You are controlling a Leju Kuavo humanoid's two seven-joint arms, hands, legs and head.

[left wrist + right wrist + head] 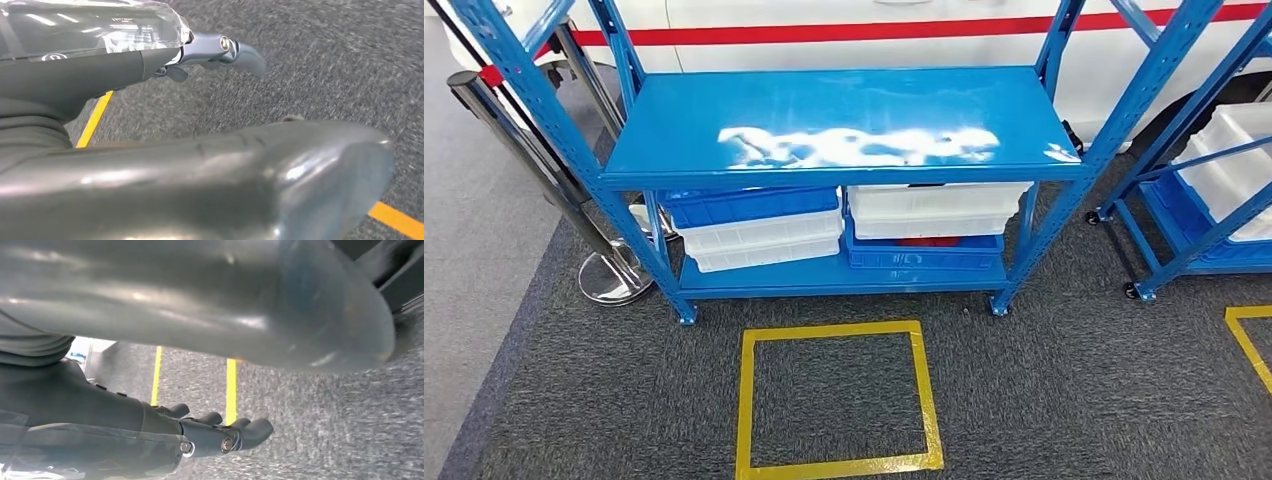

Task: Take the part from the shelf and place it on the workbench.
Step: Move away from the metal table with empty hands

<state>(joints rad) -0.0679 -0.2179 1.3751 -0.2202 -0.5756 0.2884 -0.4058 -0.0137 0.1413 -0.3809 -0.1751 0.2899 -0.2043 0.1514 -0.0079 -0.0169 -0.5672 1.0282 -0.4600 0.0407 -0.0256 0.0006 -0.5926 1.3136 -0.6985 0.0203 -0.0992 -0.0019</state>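
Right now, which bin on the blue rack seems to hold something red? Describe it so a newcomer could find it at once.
Start at the blue shelf rack beyond the yellow floor square. On its bottom shelf, right-hand stack, find the blue bin beneath the white bins. Unlike the left stack's bins, it shows something red at its rim.

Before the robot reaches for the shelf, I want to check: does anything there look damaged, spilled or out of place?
Nothing looks spilled or askew. The blue metal shelf has a white patch on its top board, worn paint or glare, I cannot tell which. The blue and white plastic bins below are stacked neatly.
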